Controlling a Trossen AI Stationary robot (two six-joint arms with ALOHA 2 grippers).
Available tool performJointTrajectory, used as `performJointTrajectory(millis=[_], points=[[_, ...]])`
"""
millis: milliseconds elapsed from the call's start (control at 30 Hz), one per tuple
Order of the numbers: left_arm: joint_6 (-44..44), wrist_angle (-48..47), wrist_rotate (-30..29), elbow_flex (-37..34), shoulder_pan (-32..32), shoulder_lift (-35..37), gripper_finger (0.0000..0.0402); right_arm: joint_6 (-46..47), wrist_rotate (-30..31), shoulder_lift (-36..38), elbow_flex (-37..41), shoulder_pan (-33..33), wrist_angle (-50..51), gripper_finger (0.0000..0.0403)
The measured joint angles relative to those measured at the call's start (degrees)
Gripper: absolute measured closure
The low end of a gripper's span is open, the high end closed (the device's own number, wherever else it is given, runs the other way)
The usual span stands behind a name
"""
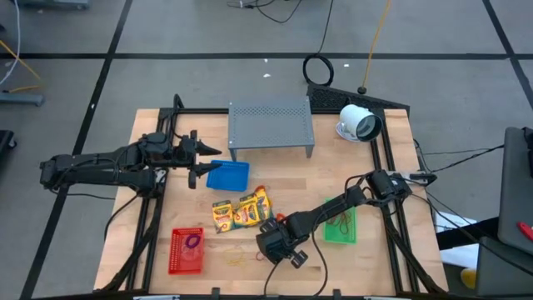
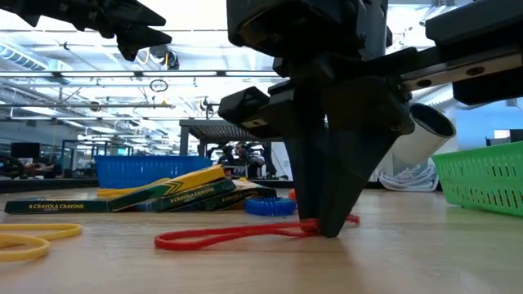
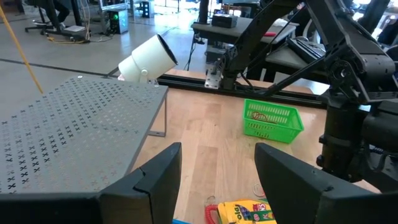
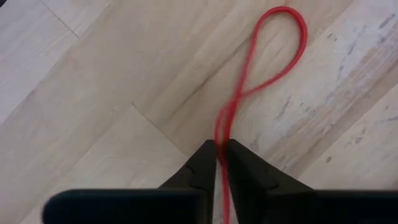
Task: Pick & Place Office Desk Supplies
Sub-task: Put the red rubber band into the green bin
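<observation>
My right gripper [image 1: 277, 247] stands tip-down on the table near its near edge, shut on a red rubber band [image 4: 273, 50]. That band lies stretched flat on the wood [image 2: 221, 237]. My left gripper [image 3: 217, 180] is open and raised in the air [image 2: 131, 33] by the left end of the blue basket [image 1: 228, 175]. Yellow crayon packs [image 1: 241, 210] lie flat between the two grippers. A red basket [image 1: 186, 251] holds a purple band. The green basket [image 1: 341, 227] sits under my right arm. A yellow band [image 2: 24, 239] and a blue band [image 2: 270, 207] lie on the table. My right gripper pinches the red rubber band partway along its long flattened loop [image 4: 222, 146], both strands together between the fingertips [image 4: 202, 165]. The fingers come from above, pointing down, tips at the table. The rest of the loop [image 2: 204, 238] lies slack on the wood.
The grey perforated stand [image 1: 271, 125] and the white round device [image 1: 359, 123] sit at the far side. Bare wood lies around the red band toward the near edge. Black frame rails [image 1: 391, 242] run along the table's left and right sides.
</observation>
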State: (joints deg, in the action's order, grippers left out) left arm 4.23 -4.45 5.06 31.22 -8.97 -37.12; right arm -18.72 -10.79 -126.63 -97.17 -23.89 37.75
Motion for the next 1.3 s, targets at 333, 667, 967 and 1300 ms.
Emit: performJointTrajectory(millis=[333,667,967,1300], points=[[0.13,0.02,0.02,0.00,0.00,0.00,0.0188,0.04,0.20,0.27,0.17,-0.05,-2.95,0.0402],[0.11,0.07,0.02,0.00,0.05,0.00,0.0188,3.97,6.16,4.80,0.17,-0.56,-4.49,0.0402],[0.02,0.18,0.08,0.00,0.57,0.02,0.0188,8.60,20.76,14.22,0.14,-1.62,2.81,0.0403],[0.01,0.31,0.04,0.00,0.83,0.02,0.0188,18.84,36.46,25.18,0.07,-4.35,17.15,0.0403]])
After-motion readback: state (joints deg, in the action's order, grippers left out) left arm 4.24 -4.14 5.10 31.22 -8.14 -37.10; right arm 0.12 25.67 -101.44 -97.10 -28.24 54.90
